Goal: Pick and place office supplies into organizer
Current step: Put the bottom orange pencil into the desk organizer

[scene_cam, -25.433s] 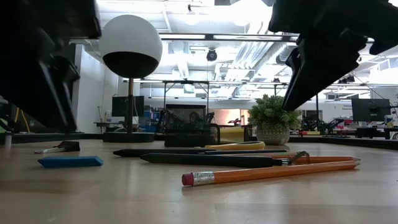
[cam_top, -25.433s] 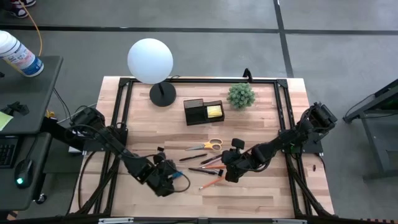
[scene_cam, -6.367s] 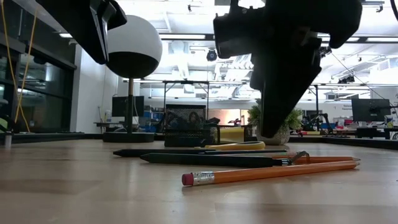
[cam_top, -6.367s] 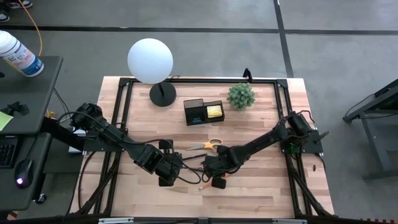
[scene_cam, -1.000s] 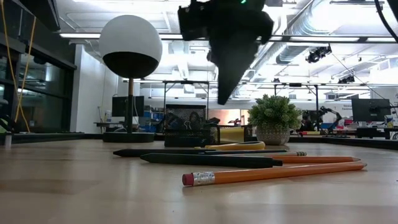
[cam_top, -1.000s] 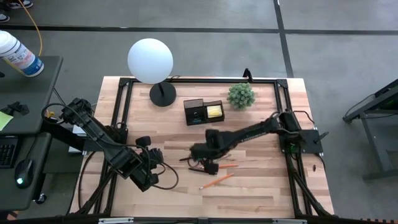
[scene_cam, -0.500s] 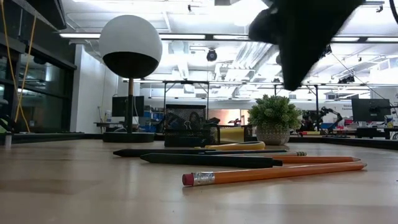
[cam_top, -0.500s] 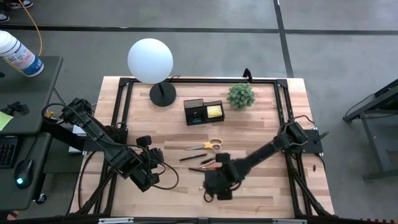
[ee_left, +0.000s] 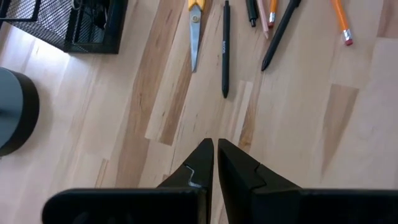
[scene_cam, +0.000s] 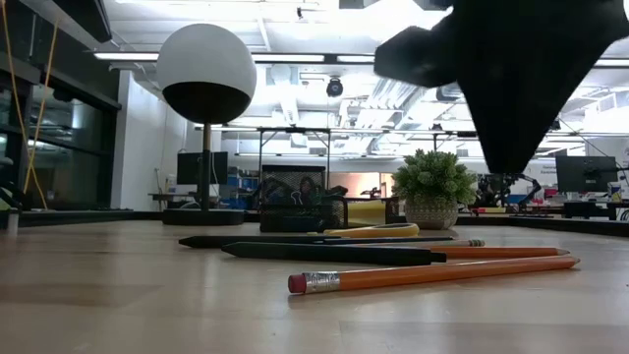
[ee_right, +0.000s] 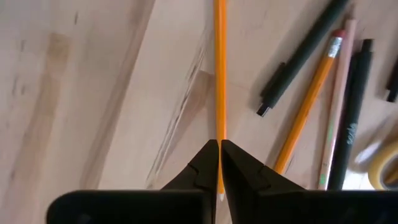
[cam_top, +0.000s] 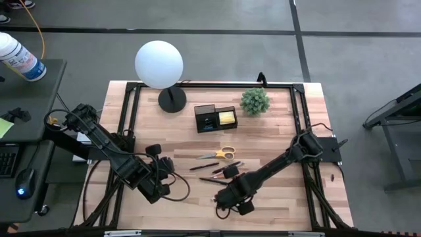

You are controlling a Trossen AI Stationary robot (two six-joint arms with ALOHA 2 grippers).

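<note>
Hovering low in the lower middle of the high view, your right pincer (cam_top: 231, 201) has its fingers pressed together and holds nothing. In the right wrist view an orange pencil (ee_right: 219, 62) runs straight out from under the fingertips. The low view shows it lying flat on the worktop (cam_top: 276, 204).

I judge that pencil to be light, stiff and smooth, and likely to roll or swing if you nip it near one end. Spread the fingers first, straddle the shaft near its middle, and close across it, not along it.

Your left pincer (ee_left: 214, 155), also pressed together and empty, waits at the lower left of the high view.

Farther out, the loose supplies lie in a fan:
- **Orange pencils:** two, the second with a pink eraser (ee_right: 311, 106).
- **Pale pencil:** one (ee_right: 339, 106).
- **Dark pens:** at least three, and I cannot tell the number more closely. One is here (ee_left: 225, 50).
- **Scissors:** one yellow-handled pair (cam_top: 222, 154) at the centre of the high view. They are heavier and rigid, and best taken by the closed blades.

One organizer (cam_top: 205, 110) stands at the upper middle, well apart from the pencils, with a yellow sticky pad (cam_top: 227, 117) already in its right compartment.
</note>
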